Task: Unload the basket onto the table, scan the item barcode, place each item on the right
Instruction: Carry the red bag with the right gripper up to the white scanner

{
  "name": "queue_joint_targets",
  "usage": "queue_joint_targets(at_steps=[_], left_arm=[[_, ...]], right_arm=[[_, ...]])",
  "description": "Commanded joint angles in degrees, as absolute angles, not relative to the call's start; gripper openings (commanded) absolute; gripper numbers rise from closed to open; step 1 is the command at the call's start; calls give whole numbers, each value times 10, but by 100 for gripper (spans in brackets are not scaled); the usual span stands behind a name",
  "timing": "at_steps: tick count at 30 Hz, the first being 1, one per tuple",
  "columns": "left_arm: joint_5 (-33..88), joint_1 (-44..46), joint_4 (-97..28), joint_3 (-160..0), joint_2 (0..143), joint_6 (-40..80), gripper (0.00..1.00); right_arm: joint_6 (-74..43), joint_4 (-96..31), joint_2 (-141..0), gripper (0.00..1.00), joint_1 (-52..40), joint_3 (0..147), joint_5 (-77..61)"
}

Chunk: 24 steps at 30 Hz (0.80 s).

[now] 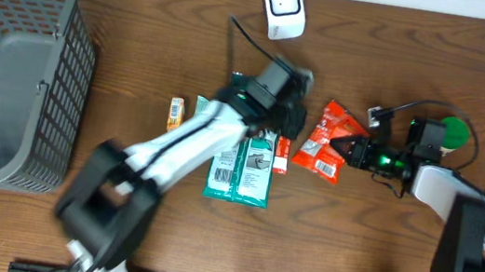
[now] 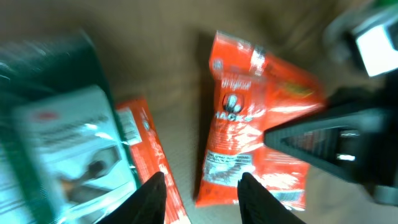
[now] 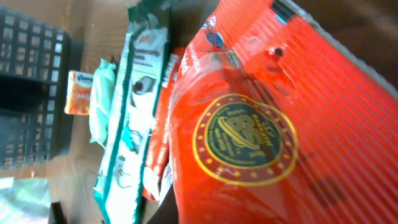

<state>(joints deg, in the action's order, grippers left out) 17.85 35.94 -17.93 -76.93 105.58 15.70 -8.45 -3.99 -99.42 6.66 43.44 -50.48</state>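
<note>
A red snack packet (image 1: 324, 145) lies right of centre on the table, and my right gripper (image 1: 353, 152) is shut on its right edge. The packet (image 3: 261, 124) fills the right wrist view, showing a gold round emblem. In the left wrist view the same packet (image 2: 249, 124) shows a white printed patch near its lower end, too blurred to read. My left gripper (image 2: 202, 177) hovers just left of it, open with nothing between its fingers (image 2: 152, 199). From overhead the left gripper (image 1: 292, 122) is above the packets in the middle. A white scanner (image 1: 283, 8) stands at the back centre.
A grey mesh basket (image 1: 7, 67) fills the left side. Teal packets (image 1: 241, 169) and a narrow red packet (image 1: 281, 155) lie under the left arm. A small orange packet (image 1: 176, 113) sits further left. A green round object (image 1: 454, 131) is behind the right arm.
</note>
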Motion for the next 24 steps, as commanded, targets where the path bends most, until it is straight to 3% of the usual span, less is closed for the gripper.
queue_joint_targets(at_steps=[1,6,12,18,22,24], left_arm=[[173,328,-209,-774,951,156,40],[172,254,-273,-774,850,169,46],[130,100,-396,-774,778,177,47],[106,25,-463,-772,791,165,50],[78,19,-464,-772,799,125,61],[76,19,-463,-772,799,109,73]], right_arm=[[-76,-100,-911,1,63,485,-449],[-44,-260,-851,1,34,581,-379],[-11,-465,-847,1,-50,758,-225],[14,-501,-847,1,-163,825,-52],[27,-482,-847,1,-229,826,-23],[37,-469,-847,1,-246,826,-24]])
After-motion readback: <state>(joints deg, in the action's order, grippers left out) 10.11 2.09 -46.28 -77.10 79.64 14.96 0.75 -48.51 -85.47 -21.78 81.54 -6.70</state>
